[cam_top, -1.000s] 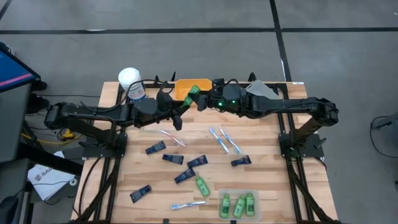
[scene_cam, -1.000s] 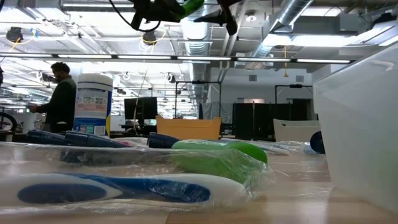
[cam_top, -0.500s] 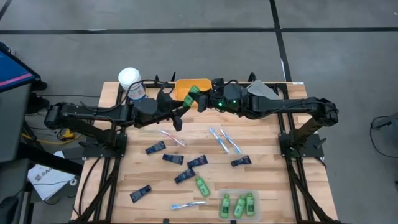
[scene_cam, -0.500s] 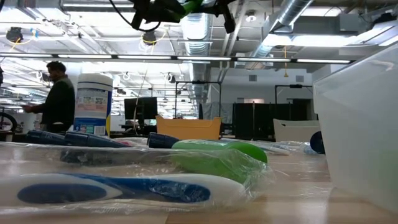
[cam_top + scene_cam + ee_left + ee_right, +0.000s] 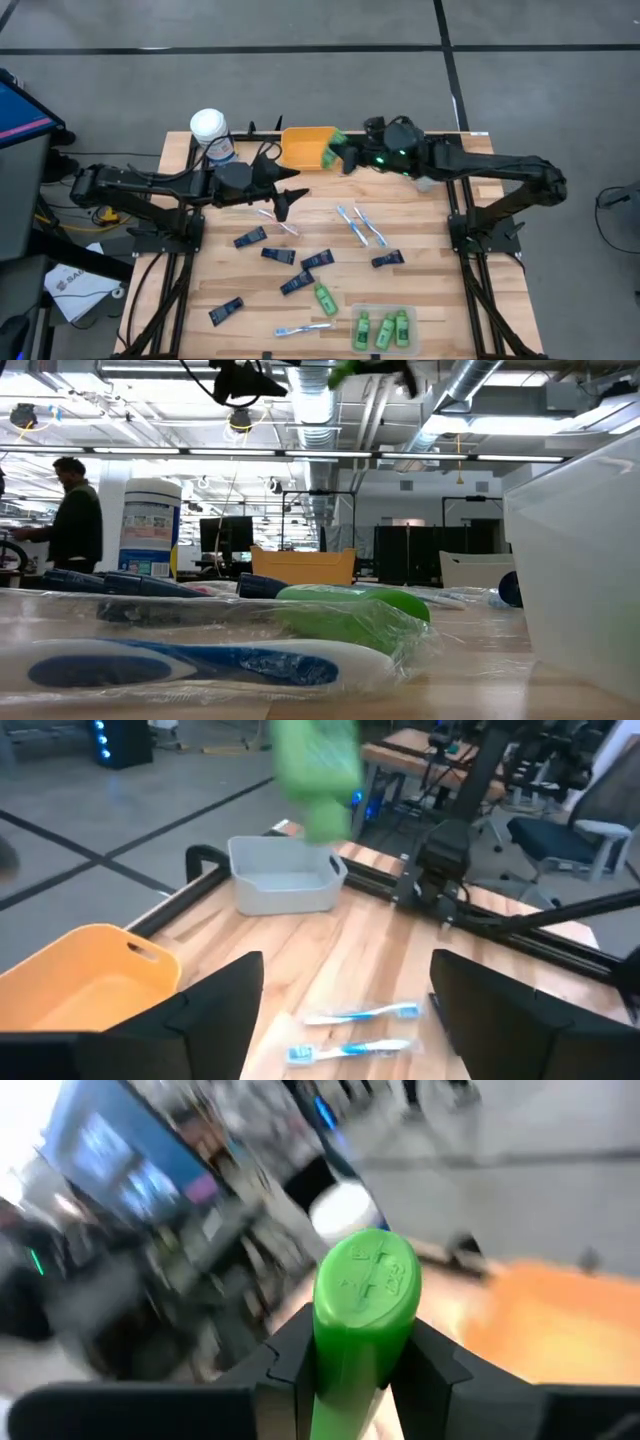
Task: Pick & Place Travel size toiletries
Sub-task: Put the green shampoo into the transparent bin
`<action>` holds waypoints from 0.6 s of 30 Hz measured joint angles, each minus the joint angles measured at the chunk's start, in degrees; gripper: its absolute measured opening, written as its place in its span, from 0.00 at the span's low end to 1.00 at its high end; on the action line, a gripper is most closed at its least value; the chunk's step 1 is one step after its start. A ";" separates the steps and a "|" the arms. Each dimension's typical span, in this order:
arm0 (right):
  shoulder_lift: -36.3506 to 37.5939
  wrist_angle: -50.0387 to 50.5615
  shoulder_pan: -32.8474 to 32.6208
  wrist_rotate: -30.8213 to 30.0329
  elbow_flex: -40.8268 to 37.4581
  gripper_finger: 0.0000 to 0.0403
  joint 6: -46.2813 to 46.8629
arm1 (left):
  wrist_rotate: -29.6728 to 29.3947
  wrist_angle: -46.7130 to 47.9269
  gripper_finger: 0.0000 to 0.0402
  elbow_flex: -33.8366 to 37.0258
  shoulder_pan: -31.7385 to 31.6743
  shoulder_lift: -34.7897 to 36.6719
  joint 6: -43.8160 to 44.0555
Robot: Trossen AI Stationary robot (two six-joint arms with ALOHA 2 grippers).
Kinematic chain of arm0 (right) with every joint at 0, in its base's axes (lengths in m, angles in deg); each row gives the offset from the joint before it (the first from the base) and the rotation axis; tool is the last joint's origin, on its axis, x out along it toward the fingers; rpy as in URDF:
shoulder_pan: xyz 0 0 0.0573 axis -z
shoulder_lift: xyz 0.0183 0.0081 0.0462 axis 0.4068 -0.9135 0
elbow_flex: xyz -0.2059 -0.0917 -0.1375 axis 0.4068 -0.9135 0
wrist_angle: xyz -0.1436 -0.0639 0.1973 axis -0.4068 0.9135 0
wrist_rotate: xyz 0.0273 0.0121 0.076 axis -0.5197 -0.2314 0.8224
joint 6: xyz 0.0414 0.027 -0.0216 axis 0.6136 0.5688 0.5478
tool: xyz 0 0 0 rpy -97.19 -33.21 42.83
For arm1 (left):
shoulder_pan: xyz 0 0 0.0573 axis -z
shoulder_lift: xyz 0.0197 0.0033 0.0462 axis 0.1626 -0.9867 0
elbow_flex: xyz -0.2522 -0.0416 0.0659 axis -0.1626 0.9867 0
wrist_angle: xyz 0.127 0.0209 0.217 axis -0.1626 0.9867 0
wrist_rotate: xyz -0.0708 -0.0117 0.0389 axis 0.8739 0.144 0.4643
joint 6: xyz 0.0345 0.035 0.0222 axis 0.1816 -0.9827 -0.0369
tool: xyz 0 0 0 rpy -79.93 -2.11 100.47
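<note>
My right gripper point(image 5: 337, 156) is shut on a bright green small bottle point(image 5: 329, 151), high above the table beside the orange bin point(image 5: 304, 146). The bottle also shows in the left wrist view point(image 5: 315, 765) and the low view point(image 5: 345, 370). My left gripper point(image 5: 283, 203) is open and empty, above the table's far middle near a pink toothbrush point(image 5: 278, 221). Several dark navy tubes point(image 5: 278, 256), light-blue toothbrushes point(image 5: 360, 225) and a green bottle point(image 5: 324, 297) lie flat on the wooden table. Three green bottles lie in the clear bin point(image 5: 382, 312). My right gripper pinches the green bottle's body point(image 5: 345, 1370) between its two fingers point(image 5: 290, 1360). The bottle lies along the fingers, and its round end point(image 5: 367, 1280) sticks out past the fingertips. The fingers come about level from the table's right side. The bottle is lifted clear of everything.
A large white-lidded canister point(image 5: 210, 133) stands at the far left, next to the orange bin. A grey bin point(image 5: 285, 875) stands at the far right, mostly under my right arm in the high view. A person point(image 5: 75, 510) stands in the room beyond the table.
My right gripper has gone toward the table's right edge with the green bottle, away from my left gripper, which had been right beside the bottle. My left gripper has drawn back a little toward the near edge. The bottle stays lifted clear.
</note>
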 joint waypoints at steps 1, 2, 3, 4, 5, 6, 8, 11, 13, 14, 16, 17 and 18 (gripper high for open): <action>1.52 5.07 -0.95 0.04 0.00 0.22 0.87 | 0.14 0.91 0.71 -0.03 0.17 0.45 0.01; 2.71 9.82 -2.30 0.02 0.00 0.22 2.29 | 0.15 2.02 0.71 -0.03 0.32 0.95 0.02; 3.77 14.29 -3.90 0.02 0.02 0.22 4.14 | 0.16 2.21 0.70 -0.03 0.36 1.32 0.02; 4.59 18.89 -5.89 0.03 0.01 0.22 6.45 | 0.16 2.28 0.70 -0.03 0.36 1.74 0.02; 4.99 23.20 -8.26 0.09 0.00 0.22 8.93 | 0.14 2.72 0.70 -0.03 0.36 2.24 0.02; 5.14 26.39 -10.90 0.34 0.00 0.22 11.75 | 0.12 2.61 0.69 -0.03 0.34 2.73 0.02; 4.84 32.65 -16.83 0.97 0.00 0.22 18.52 | 0.08 2.57 0.68 -0.03 0.32 3.63 -0.04; 2.43 36.30 -26.09 1.07 0.00 0.22 29.83 | 0.07 2.90 0.68 -0.03 0.01 4.52 -0.11; -0.01 36.59 -31.54 1.07 0.00 0.22 36.83 | 0.02 2.82 0.68 -0.03 -0.01 4.94 -0.13; -1.41 36.42 -33.94 1.08 0.00 0.22 40.36 | -0.06 2.89 0.69 -0.03 -0.01 5.11 -0.13; -4.49 36.07 -38.06 1.13 0.00 0.22 46.89 | -0.15 2.83 0.69 -0.03 -0.01 5.15 -0.13; -6.15 35.46 -39.93 1.17 0.00 0.22 49.78 | -0.12 2.90 0.68 -0.03 -0.01 5.15 -0.13; -7.78 34.39 -41.58 1.27 0.00 0.22 52.54 | -0.12 2.91 0.68 -0.03 -0.01 5.15 -0.13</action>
